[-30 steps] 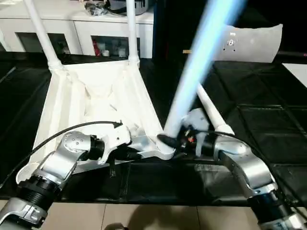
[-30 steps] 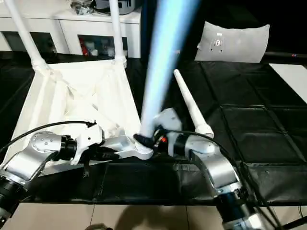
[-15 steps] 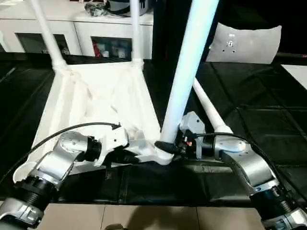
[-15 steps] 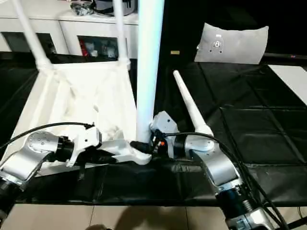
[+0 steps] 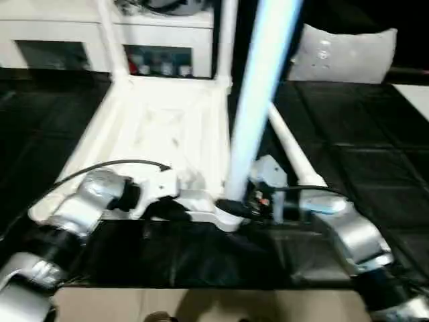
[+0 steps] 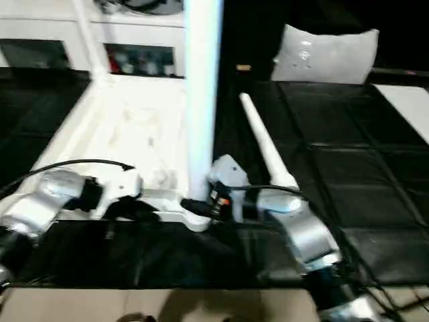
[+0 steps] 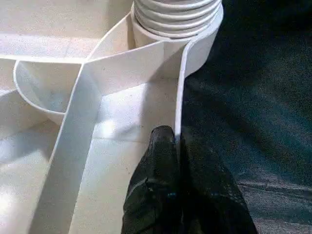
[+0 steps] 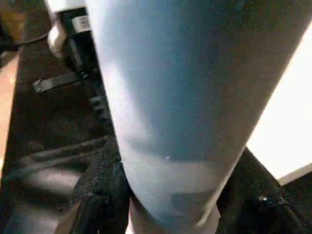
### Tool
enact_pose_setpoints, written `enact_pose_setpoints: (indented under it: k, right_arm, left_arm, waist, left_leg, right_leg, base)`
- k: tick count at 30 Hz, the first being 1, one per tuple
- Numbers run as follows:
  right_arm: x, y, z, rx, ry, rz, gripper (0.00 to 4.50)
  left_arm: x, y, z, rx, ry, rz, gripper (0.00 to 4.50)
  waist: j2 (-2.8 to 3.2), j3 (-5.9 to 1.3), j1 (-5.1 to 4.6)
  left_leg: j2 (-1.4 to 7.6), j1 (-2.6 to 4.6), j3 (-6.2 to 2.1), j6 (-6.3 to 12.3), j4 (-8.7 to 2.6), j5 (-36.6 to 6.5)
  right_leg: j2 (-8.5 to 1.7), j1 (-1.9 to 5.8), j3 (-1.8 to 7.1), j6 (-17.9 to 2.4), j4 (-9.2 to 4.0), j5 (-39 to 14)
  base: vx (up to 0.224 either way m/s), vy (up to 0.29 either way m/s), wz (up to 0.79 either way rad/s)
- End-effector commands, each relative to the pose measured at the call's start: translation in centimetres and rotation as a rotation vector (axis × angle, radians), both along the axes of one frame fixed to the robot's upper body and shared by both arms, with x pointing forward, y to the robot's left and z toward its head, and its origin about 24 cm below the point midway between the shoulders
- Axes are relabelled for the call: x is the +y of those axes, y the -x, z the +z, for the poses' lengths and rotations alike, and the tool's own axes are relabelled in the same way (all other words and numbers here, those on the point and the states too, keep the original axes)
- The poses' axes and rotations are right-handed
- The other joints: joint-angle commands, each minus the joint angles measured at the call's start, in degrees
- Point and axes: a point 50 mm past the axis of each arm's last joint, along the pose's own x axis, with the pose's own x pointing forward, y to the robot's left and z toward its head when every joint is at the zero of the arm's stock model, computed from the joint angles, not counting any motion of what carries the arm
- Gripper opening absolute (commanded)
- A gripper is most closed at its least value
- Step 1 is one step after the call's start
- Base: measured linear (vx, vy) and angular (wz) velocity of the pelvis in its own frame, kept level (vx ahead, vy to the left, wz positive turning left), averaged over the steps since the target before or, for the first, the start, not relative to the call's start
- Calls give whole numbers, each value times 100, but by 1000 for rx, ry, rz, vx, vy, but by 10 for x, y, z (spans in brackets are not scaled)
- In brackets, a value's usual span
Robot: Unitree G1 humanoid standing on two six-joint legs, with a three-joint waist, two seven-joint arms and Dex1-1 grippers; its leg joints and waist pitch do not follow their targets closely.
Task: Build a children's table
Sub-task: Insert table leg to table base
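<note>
The children's table lies upside down on the black mat, its ribbed underside [image 5: 161,134] facing up. Two legs [image 5: 107,33] [image 5: 226,40] stand upright in the far corner sockets. My right gripper [image 5: 236,206] is shut on a third leg [image 5: 261,100] near its base, holding it almost upright at the near right corner. That leg's threaded end [image 7: 178,14] sits in the round corner socket [image 7: 204,44]. My left gripper [image 7: 173,141] is shut on the thin rim of the top just beside this socket. Another leg [image 5: 291,154] lies loose on the mat to the right.
A white cabinet with glass doors [image 5: 67,40] stands behind the table. A pale cushion-like piece [image 5: 345,54] leans at the back right. The black mat [image 5: 375,168] stretches right, and tan floor [image 5: 201,305] shows at its near edge.
The held leg swung from leaning far right to nearly upright over the near corner socket. Both grips stayed as they were. The camera has shifted.
</note>
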Motion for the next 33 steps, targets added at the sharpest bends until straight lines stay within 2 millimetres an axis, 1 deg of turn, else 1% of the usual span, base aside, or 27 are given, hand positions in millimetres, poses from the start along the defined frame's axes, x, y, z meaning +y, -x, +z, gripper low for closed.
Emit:
enact_pose_setpoints:
  k: [1, 2, 3, 4, 5, 6, 7, 8, 9, 10, 11, 12, 13, 14, 16, 18, 19, 20, 22, 23, 24, 26, 28, 29, 31, 32, 33]
  right_arm:
    - [6, 21, -50, 222, 100, 17, 190]
    - [6, 18, -49, 213, 94, -5, 190]
    - [6, 18, -49, 212, 93, -7, 190]
    - [6, 14, -48, 202, 84, -40, 190]
    - [5, 5, -44, 182, 63, -119, 190]
    - [5, 2, -43, 175, 55, -146, 190]
    - [4, -1, -42, 167, 52, -168, 190]
    - [4, -3, -41, 162, 50, -188, 190]
    - [4, -6, -41, 161, 44, -209, 190]
    - [3, -9, -40, 162, 39, -234, 190]
    - [3, -11, -40, 164, 37, -254, 190]
    - [2, -16, -41, 173, 36, -295, 190]
    - [2, -19, -41, 181, 33, -313, 190]
    - [3, -20, -41, 185, 33, -318, 190]
    - [5, -21, -42, 190, 31, -310, 190]
    - [8, -22, -42, 194, 30, -298, 190]
    - [9, -21, -42, 196, 31, -295, 190]
    - [10, -20, -42, 201, 35, -285, 190]
    - [11, -19, -44, 210, 46, -271, 190]
    - [11, -18, -46, 213, 51, -269, 190]
    - [11, -18, -46, 213, 52, -269, 190]
    - [11, -21, -47, 217, 40, -293, 190]
    - [11, -22, -46, 214, 36, -299, 190]
    - [9, -25, -45, 209, 29, -312, 246]
    - [8, -26, -45, 211, 22, -318, 260]
    - [8, -26, -45, 208, 20, -318, 265]
    - [8, -26, -45, 207, 20, -318, 279]
  left_arm:
    - [10, -12, 18, -140, 36, 209, 0]
    - [12, -8, 17, -139, 41, 239, 0]
    - [12, -7, 17, -139, 42, 241, 0]
    - [12, 0, 16, -133, 55, 272, 0]
    - [8, 19, 13, -120, 74, 339, 0]
    - [5, 26, 12, -117, 80, 361, 0]
    - [1, 32, 12, -112, 91, 386, 0]
    - [-4, 37, 12, -107, 107, 404, 0]
    - [-10, 42, 11, -103, 118, 420, 0]
    - [-17, 47, 11, -100, 124, 428, 0]
    - [-22, 51, 10, -100, 126, 427, 0]
    - [-34, 57, 11, -105, 132, 416, 0]
    - [-42, 58, 12, -108, 145, 405, 0]
    - [-45, 59, 13, -108, 151, 400, 0]
    - [-48, 60, 15, -120, 127, 391, 0]
    - [-48, 60, 16, -133, 97, 397, 0]
    - [-47, 60, 15, -134, 89, 403, 0]
    - [-45, 60, 14, -137, 66, 410, 0]
    - [-40, 59, 13, -152, 25, 431, 0]
    - [-38, 58, 13, -162, 8, 438, 0]
    - [-38, 58, 13, -164, 6, 439, 0]
    - [-35, 55, 13, -159, -7, 457, 0]
    - [-35, 53, 14, -148, 3, 468, 0]
    - [-36, 50, 15, -135, 19, 477, 0]
    - [-35, 46, 16, -141, 21, 481, 0]
    - [-33, 42, 18, -151, 14, 478, 0]
    - [-33, 42, 18, -152, 14, 477, 0]
  waist:
    - [78, -57, -39]
    - [57, -53, -86]
    - [76, -57, -103]
    - [81, -27, -143]
    - [20, -37, -193]
    - [67, -26, -218]
    - [19, 4, -314]
    - [43, 20, -325]
    - [40, 8, -339]
    - [4, -8, -353]
    - [-7, 22, -352]
    - [-87, 16, -369]
    - [-45, 59, -351]
    - [-72, 51, -344]
    - [-72, 60, -352]
    - [-57, 87, -366]
    - [-26, 74, -367]
    - [-48, 88, -384]
    - [-28, 67, -388]
    - [-39, 77, -401]
    - [-37, 72, -401]
    - [-39, 55, -404]
    - [-35, 67, -410]
    - [-107, 36, -422]
    - [-75, 48, -419]
    - [-62, 41, -424]
    - [-36, 7, -419]
  left_leg:
    - [236, 62, -238, -201, -511, -2877]
    - [241, 52, -251, -207, -535, -2967]
    - [251, 40, -268, -233, -539, -3018]
    - [245, 64, -264, -242, -539, -3165]
    - [254, 23, -291, -255, -543, -3176]
    - [275, -19, -322, -300, -562, -3196]
    - [270, -86, -334, -281, -589, -3234]
    - [226, -24, -329, -226, -557, -3338]
    - [218, -4, -328, -215, -539, -3294]
    - [201, -25, -326, -128, -513, -3004]
    - [222, -31, -311, -84, -528, -2878]
    - [211, 4, -271, -35, -505, -2851]
    - [197, 5, -286, -29, -508, -2926]
    - [189, 31, -280, -18, -491, -2938]
    - [183, 10, -293, -31, -501, -2961]
    - [184, 21, -323, -80, -517, -3193]
    - [186, 35, -328, -107, -514, -3258]
    - [189, 43, -341, -131, -523, -3390]
    - [200, 70, -350, -161, -531, -3495]
    - [198, 43, -357, -162, -543, -3520]
    - [200, 47, -358, -165, -543, -3536]
    - [191, 62, -346, -161, -527, -3514]
    - [182, 68, -348, -158, -523, -3552]
    - [176, 87, -327, -131, -496, -3485]
    - [154, 145, -320, -113, -459, -3518]
    - [160, 115, -346, -125, -471, -3521]
    - [182, 129, -351, -162, -478, -3584]
  right_leg:
    - [-536, 15, 244, -329, -637, -4082]
    - [-516, 29, 223, -313, -647, -4040]
    - [-525, 37, 222, -338, -614, -3969]
    - [-519, -11, 230, -326, -645, -4068]
    - [-548, 28, 221, -370, -614, -4081]
    - [-578, 41, 220, -441, -557, -4012]
    - [-539, 62, 182, -412, -582, -4047]
    - [-514, 12, 189, -298, -656, -4215]
    - [-525, -2, 217, -334, -645, -4137]
    - [-544, 20, 257, -439, -647, -3937]
    - [-523, -14, 284, -532, -644, -3768]
    - [-495, -45, 294, -539, -659, -3740]
    - [-489, -63, 285, -520, -663, -3854]
    - [-496, -68, 282, -455, -689, -4004]
    - [-493, -49, 269, -387, -702, -4058]
    - [-477, -69, 248, -330, -716, -4096]
    - [-476, -68, 246, -327, -710, -4075]
    - [-462, -76, 228, -308, -721, -4053]
    - [-460, -69, 225, -339, -721, -3912]
    - [-462, -53, 222, -365, -713, -3850]
    - [-469, -56, 228, -377, -713, -3829]
    - [-477, -65, 236, -405, -717, -3839]
    - [-474, -72, 218, -385, -736, -3943]
    - [-483, -75, 213, -341, -762, -4078]
    - [-475, -124, 182, -284, -824, -4290]
    - [-476, -77, 152, -275, -814, -4269]
    - [-472, -64, 146, -301, -802, -4064]
  base:
    - [0, 0, 0]
    - [0, 0, 0]
    - [0, 0, 0]
    - [0, 0, 0]
    - [0, 0, 0]
    - [-23, 39, -22]
    - [-9, 39, -25]
    - [-9, 39, -25]
    - [0, 0, 0]
    - [0, 0, 0]
    - [0, 0, 0]
    - [0, 0, 0]
    - [0, 0, 0]
    - [0, 0, 0]
    - [0, 0, 0]
    - [0, 0, 0]
    - [0, 0, 0]
    - [0, 0, 0]
    - [0, 0, 0]
    - [0, 0, 0]
    - [0, 0, 0]
    - [0, 0, 0]
    - [0, 0, 0]
    - [0, 0, 0]
    - [0, 0, 0]
    - [0, 0, 0]
    - [0, 0, 0]
